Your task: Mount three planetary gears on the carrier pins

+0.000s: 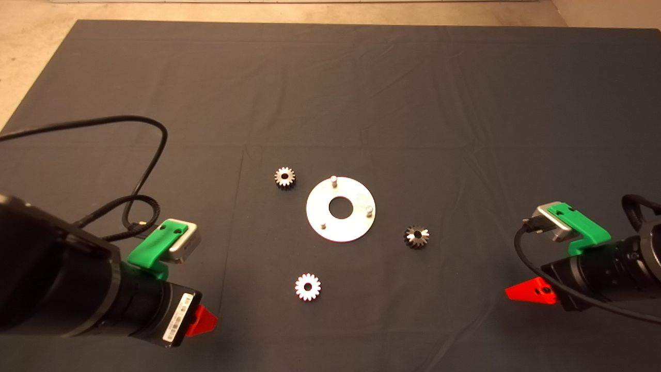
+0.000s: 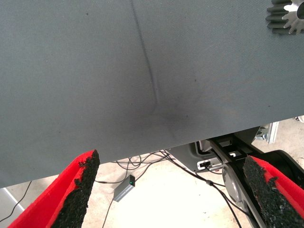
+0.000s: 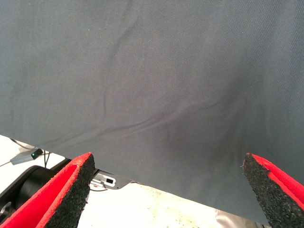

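Note:
A flat round silver disc (image 1: 341, 222) with a central hole lies in the middle of the mat, and three carrier pins stand on it (image 1: 333, 180) (image 1: 368, 210) (image 1: 323, 226). Three planetary gears lie loose around it: one to the upper left (image 1: 284, 177), one below (image 1: 308, 287), one to the right (image 1: 416, 236). My left gripper (image 1: 202, 320) sits at the lower left, open and holding nothing; one gear's edge (image 2: 288, 17) shows in its wrist view. At the lower right, my right gripper (image 1: 529, 292) is open too, with only mat between its fingers.
A black cable (image 1: 150, 155) loops over the mat at the left. The dark mat (image 1: 361, 93) has creases. Past the mat's near edge the wrist views show the floor with cables and a small grey box (image 2: 124, 187).

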